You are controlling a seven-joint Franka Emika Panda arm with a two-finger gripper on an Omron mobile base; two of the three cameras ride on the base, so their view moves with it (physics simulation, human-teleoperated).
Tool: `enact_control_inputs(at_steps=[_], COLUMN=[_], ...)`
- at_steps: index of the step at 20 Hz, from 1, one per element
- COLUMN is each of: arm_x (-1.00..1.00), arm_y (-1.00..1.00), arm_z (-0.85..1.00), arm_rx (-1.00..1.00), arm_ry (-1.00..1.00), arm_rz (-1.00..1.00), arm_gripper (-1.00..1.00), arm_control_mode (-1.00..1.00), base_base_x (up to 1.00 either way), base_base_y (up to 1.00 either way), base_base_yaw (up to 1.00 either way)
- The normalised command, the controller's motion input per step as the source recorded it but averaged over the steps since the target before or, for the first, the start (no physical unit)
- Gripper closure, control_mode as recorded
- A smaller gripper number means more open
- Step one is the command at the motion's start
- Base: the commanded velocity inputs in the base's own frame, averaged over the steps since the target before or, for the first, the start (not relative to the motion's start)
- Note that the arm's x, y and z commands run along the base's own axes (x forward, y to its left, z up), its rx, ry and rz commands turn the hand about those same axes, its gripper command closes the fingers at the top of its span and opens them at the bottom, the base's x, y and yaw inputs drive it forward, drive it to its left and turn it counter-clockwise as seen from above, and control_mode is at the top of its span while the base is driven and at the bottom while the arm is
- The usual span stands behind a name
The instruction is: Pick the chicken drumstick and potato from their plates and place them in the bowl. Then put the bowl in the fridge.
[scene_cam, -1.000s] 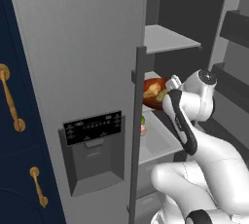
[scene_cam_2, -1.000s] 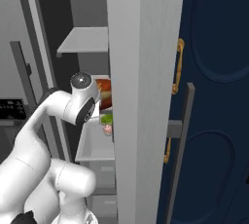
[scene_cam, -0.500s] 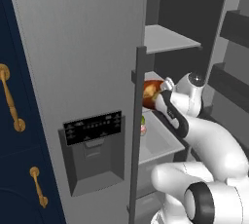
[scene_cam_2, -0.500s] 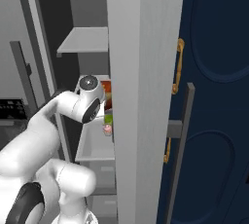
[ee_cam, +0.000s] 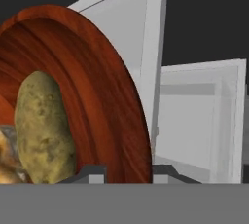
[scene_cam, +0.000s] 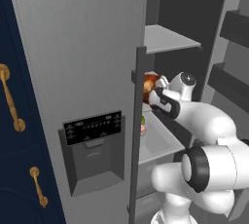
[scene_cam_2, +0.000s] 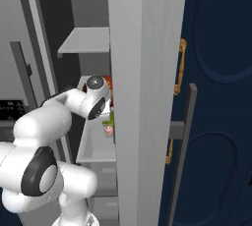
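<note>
Right at the jaws: in the hand view the two dark tips of the gripper (ee_cam: 125,172) stand either side of the bowl (ee_cam: 104,96) rim, wall running down between them, so jaws read as clamped on the bowl rim. Contact itself is cut off by the bottom of the view, so that is a judgement.

Inside the bowl: the potato (ee_cam: 43,128) lies against the inner wall, close to the tips. A golden lumpy bit at the bowl's far inner edge is probably the chicken drumstick (ee_cam: 7,162), mostly cropped. So both foods appear loaded.

Outward from the bowl: pale fridge walls and a shelf edge sit just behind its rim. In the left base view the bowl (scene_cam: 149,85) peeks out past the edge of the fridge (scene_cam: 82,62) door, inside the open compartment, with the gripper (scene_cam: 154,93) reaching in beside it. A small pink-and-green item (scene_cam: 142,126) sits on the shelf below the bowl. An upper shelf (scene_cam: 168,39) is well above it. The right base view has the bowl (scene_cam_2: 110,90) as a sliver behind the door edge.

Step in hand: last one, setting the bowl into the fridge. Cannot tell whether the bowl already rests on a shelf. Next move calls for lowering it level until it seats, then parting the jaws and backing straight out without dragging the rim.
</note>
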Motion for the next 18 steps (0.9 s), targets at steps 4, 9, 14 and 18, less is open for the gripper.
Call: enact_control_inputs(at_steps=[4, 9, 14, 18], arm_x=[0.2, 0.02, -0.35, -0.86], arm_y=[0.0, 0.0, 0.0, 0.0], arm_z=[-0.01, 0.0, 0.17, 0.54], arm_rx=[0.0, 0.0, -0.01, -0.01], arm_ry=[0.0, -0.01, -0.02, -0.07], arm_rz=[0.0, 0.0, 0.0, -0.05], arm_gripper=[1.0, -1.0, -1.0, -1.0], arm_control_mode=[-1.0, -1.0, -1.0, -1.0], base_base_x=[0.0, 0.0, 0.0, 0.0], base_base_y=[0.0, 0.0, 0.0, 0.0], base_base_yaw=[0.0, 0.0, 0.0, 0.0])
